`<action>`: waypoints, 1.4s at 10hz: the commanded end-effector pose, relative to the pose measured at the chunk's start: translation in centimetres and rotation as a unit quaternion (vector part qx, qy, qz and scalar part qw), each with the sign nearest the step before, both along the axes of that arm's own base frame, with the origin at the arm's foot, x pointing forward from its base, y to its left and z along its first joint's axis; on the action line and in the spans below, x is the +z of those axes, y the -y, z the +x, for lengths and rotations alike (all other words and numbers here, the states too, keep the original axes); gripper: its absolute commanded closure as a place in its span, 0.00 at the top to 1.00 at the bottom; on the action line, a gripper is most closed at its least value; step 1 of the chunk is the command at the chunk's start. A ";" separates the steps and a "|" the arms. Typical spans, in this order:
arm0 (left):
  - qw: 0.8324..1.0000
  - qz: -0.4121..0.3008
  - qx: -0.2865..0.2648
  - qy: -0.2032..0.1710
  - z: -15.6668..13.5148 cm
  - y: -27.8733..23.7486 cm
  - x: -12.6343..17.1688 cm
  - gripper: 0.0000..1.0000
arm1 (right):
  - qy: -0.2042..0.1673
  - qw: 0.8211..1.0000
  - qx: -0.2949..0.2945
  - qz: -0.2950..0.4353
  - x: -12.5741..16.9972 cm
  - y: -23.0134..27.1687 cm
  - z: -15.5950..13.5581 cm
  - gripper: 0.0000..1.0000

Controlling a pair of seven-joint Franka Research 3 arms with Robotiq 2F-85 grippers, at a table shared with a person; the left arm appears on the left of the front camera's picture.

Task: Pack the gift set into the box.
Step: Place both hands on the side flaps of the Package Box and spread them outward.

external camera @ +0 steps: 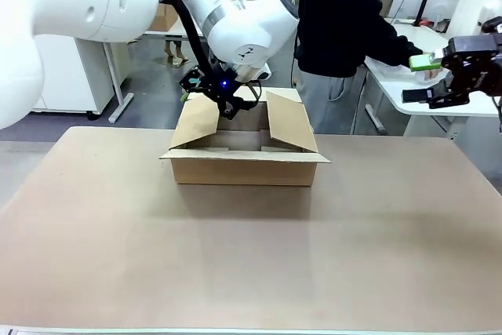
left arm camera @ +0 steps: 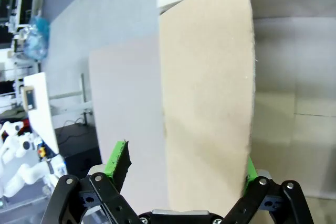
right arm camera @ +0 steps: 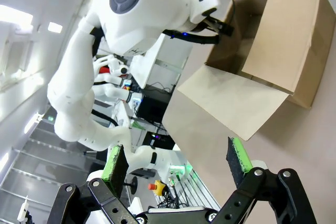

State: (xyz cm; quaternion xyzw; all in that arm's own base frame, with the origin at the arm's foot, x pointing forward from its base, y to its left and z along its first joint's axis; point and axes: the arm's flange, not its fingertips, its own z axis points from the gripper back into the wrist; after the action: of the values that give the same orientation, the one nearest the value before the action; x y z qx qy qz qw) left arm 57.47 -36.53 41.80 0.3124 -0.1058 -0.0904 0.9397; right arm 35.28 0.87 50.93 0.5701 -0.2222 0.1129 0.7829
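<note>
Left end effector straddles the box's left flap, jaws wide, gripping nothing; right end effector open, empty, well right.

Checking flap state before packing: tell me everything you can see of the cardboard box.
The box is a wide, shallow brown corrugated carton. It sits upright on the table, toward the far side, with its top open. The left flap and right flap slant up and inward. The open left gripper straddles the left flap's top edge; whether a pad touches it is unclear. Its inside is mostly hidden.
</note>
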 end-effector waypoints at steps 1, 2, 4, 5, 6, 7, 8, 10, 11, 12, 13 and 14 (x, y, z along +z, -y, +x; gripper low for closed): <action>1.000 0.008 0.010 0.013 -1.2 -0.9 1.4 1.00 | 0.016 1.000 0.002 0.010 0.0 -0.1 0.2 1.00; 1.000 -0.004 0.012 0.020 -1.4 -1.6 2.6 1.00 | 0.016 1.000 0.002 0.010 0.0 -0.1 0.2 1.00; 0.999 -0.021 0.028 0.033 -1.2 -3.5 4.1 1.00 | 0.016 1.000 0.002 0.010 0.0 -0.1 0.2 1.00; 0.998 -0.030 0.037 0.033 -1.0 -4.8 4.3 1.00 | 0.016 1.000 0.002 0.010 0.0 -0.1 0.2 1.00; 0.997 -0.049 0.046 0.031 -0.9 -6.2 4.6 1.00 | 0.016 1.000 0.002 0.010 0.0 -0.1 0.2 1.00; 0.996 -0.069 0.057 0.025 -0.9 -7.9 4.8 1.00 | 0.016 1.000 0.002 0.010 0.0 -0.1 0.2 1.00; 0.993 -0.095 0.062 0.021 -1.3 -9.5 5.2 1.00 | 0.016 1.000 0.002 0.010 0.0 -0.1 0.2 1.00; 0.984 -0.157 0.079 0.016 -2.0 -13.3 5.4 1.00 | 0.016 1.000 0.002 0.010 0.0 -0.1 0.2 1.00; 0.976 -0.195 0.095 0.020 -2.6 -15.6 5.4 1.00 | 0.016 1.000 0.002 0.010 0.0 -0.1 0.2 1.00; 0.969 -0.220 0.109 0.022 -3.1 -17.3 5.1 1.00 | 0.016 1.000 0.002 0.010 0.0 -0.1 0.2 1.00; 0.958 -0.263 0.114 0.018 -3.7 -18.9 4.6 1.00 | 0.016 1.000 0.002 0.010 0.0 -0.1 0.2 1.00; 0.946 -0.302 0.115 0.016 -4.1 -20.0 3.7 1.00 | 0.016 1.000 0.002 0.010 0.0 -0.1 0.2 1.00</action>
State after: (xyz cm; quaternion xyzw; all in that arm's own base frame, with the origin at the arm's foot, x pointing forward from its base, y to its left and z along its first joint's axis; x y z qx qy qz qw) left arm 55.14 -17.85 46.98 0.0742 -0.1058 0.0713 0.9890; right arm 35.27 0.84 50.93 0.5700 -0.2222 0.1132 0.7829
